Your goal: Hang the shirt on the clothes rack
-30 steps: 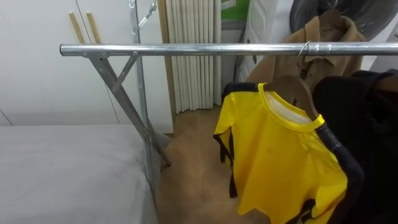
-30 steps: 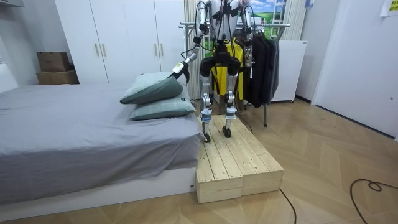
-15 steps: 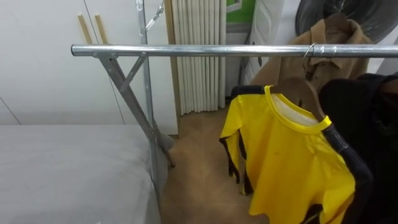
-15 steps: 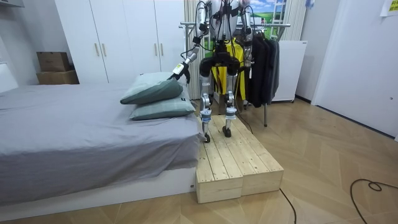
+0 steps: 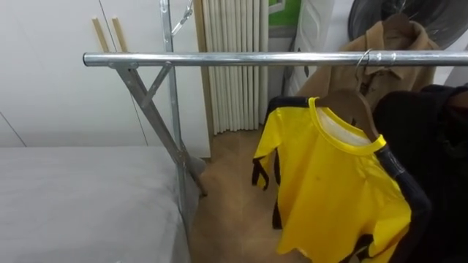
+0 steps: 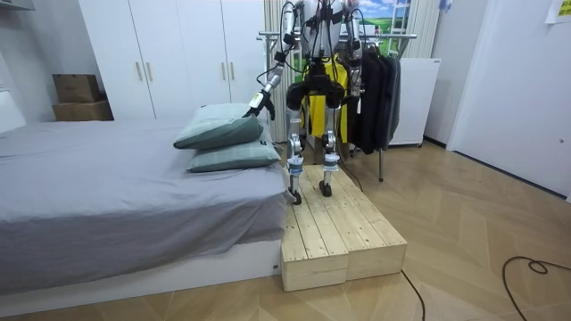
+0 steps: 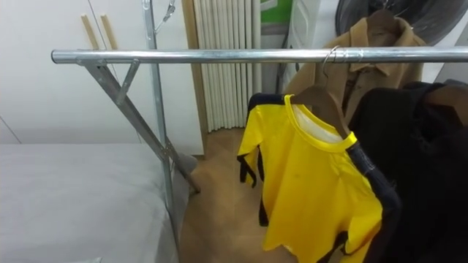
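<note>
A yellow shirt (image 5: 329, 193) with black sleeves hangs on a wooden hanger (image 5: 353, 107). The hanger's hook sits over the metal rail (image 5: 241, 59) of the clothes rack, right of its middle. A tan coat (image 5: 380, 51) hangs behind the shirt, and dark clothes (image 5: 431, 161) crowd the rail to its right. In the room view I stand on a wooden platform (image 6: 335, 232) facing the rack (image 6: 375, 37). My left hand (image 6: 259, 101) reaches out over the pillows toward the room view's left, away from the shirt.
The rack's slanted brace and upright post (image 5: 170, 139) stand at the left end of the rail. A grey bed (image 5: 80, 197) lies to my left, with two green pillows (image 6: 223, 138) on it. White wardrobes (image 6: 178, 53) line the wall behind.
The camera turned a little left a second ago, so the rail and shirt shifted right. Since half a second ago the yellow shirt has swung slightly to the left on its hanger.
</note>
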Controlling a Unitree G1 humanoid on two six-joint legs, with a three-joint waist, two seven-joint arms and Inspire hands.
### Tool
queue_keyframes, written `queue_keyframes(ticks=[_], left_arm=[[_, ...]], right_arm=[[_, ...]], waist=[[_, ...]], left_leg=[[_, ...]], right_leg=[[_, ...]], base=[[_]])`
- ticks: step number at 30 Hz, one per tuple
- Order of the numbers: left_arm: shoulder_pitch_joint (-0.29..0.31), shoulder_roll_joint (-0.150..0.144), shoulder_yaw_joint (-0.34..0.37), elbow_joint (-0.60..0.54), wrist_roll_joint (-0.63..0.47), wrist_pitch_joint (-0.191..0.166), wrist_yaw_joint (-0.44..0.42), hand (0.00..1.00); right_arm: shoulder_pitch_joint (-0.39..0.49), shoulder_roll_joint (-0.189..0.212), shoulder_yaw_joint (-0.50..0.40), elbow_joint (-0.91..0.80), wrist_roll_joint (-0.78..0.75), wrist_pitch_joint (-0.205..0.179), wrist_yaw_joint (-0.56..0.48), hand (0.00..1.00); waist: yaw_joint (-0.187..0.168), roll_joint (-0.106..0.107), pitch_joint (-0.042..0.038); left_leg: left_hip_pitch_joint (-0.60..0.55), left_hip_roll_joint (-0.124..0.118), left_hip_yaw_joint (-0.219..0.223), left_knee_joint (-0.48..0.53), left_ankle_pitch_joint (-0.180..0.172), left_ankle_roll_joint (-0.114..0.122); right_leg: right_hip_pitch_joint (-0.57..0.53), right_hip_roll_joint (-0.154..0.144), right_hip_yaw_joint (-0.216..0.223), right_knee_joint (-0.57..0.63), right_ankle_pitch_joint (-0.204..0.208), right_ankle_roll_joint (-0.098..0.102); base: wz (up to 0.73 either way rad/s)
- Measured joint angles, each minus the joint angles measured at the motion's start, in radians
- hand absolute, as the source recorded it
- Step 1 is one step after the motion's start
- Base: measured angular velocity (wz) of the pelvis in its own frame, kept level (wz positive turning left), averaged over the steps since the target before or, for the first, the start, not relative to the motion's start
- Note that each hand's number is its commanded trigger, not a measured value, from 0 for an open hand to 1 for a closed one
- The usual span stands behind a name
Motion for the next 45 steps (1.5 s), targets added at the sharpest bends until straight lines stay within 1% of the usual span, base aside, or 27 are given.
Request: queue_keyframes(ticks=[4,8,13,18,24,28,30,38,41,45], left_arm=[[0.0,0.005,0.0,0.0,0.001,0.025,-0.019,0.0],[-0.002,0.007,-0.001,0.001,0.002,0.048,-0.024,0.0],[-0.001,0.009,-0.008,0.022,0.014,0.056,-0.035,0.0],[-0.001,0.013,-0.007,0.022,0.076,0.073,-0.058,0.0],[-0.003,0.013,-0.007,0.022,0.081,0.074,-0.06,0.0],[-0.004,0.012,-0.007,0.022,0.081,0.074,-0.053,0.0],[-0.004,0.012,-0.007,0.022,0.081,0.074,-0.047,0.0],[-0.006,0.01,-0.018,0.022,0.081,0.074,-0.038,0.0],[-0.01,0.01,-0.018,0.022,0.081,0.074,-0.025,0.0],[-0.014,0.01,-0.018,0.022,0.079,0.074,-0.017,0.0]], right_arm=[[-0.003,0.0,0.0,0.001,0.001,0.004,-0.005,0.0],[-0.012,0.0,0.0,0.006,0.005,0.022,-0.01,0.0],[-0.026,0.003,0.001,0.02,0.011,0.022,-0.01,0.0],[-0.036,0.002,0.002,0.019,0.017,0.032,-0.008,0.0],[-0.042,0.003,0.006,0.019,0.017,0.031,-0.008,0.0],[-0.042,0.003,0.009,0.018,0.017,0.031,-0.007,0.0],[-0.045,0.001,0.02,0.018,0.017,0.03,-0.009,0.0],[-0.061,-0.003,0.054,0.019,0.017,0.03,-0.041,0.0],[-0.069,-0.007,0.08,0.018,0.017,0.03,-0.042,0.0],[-0.082,-0.006,0.084,0.018,0.01,0.03,-0.042,0.0]], waist=[[-0.001,0.002,-0.0012],[-0.006,0.003,-0.0021],[-0.021,0.003,-0.0034],[-0.022,0.003,-0.0031],[-0.022,0.002,-0.0029],[-0.022,0.002,-0.0028],[-0.022,0.002,-0.0026],[-0.022,0.003,-0.001],[-0.019,0.003,-0.0006],[-0.019,0.004,0.0004]], left_leg=[[0.001,0.0,0.003,0.0,0.0,0.0],[0.001,-0.001,0.004,0.006,0.0,0.0],[0.004,0.0,0.002,0.011,0.0,0.0],[0.004,0.0,0.002,0.014,0.0,0.0],[0.004,0.001,0.001,0.014,0.0,0.001],[0.004,0.001,0.001,0.013,-0.001,0.003],[0.004,0.002,0.002,0.01,-0.002,0.003],[0.003,0.002,-0.002,0.006,-0.004,0.005],[0.001,0.002,-0.003,0.004,-0.005,0.006],[0.001,0.002,-0.006,0.001,-0.005,0.006]], right_leg=[[0.0,0.0,0.003,-0.001,0.001,0.001],[0.001,0.0,0.009,-0.002,0.001,0.001],[0.011,0.0,0.003,-0.012,0.006,0.001],[0.015,0.0,0.004,-0.015,0.008,0.007],[0.015,0.0,0.004,-0.015,0.009,0.011],[0.015,0.002,0.003,-0.014,0.011,0.008],[0.015,0.003,0.002,-0.015,0.015,0.002],[0.017,0.001,-0.015,-0.016,0.015,0.002],[0.016,0.002,-0.014,-0.019,0.014,0.003],[0.016,0.001,-0.02,-0.021,0.014,0.003]], base=[[-0.02],[-0.02],[0.02],[0.0],[0.0],[0.0],[0.0],[0.02],[0.01],[0.0]])
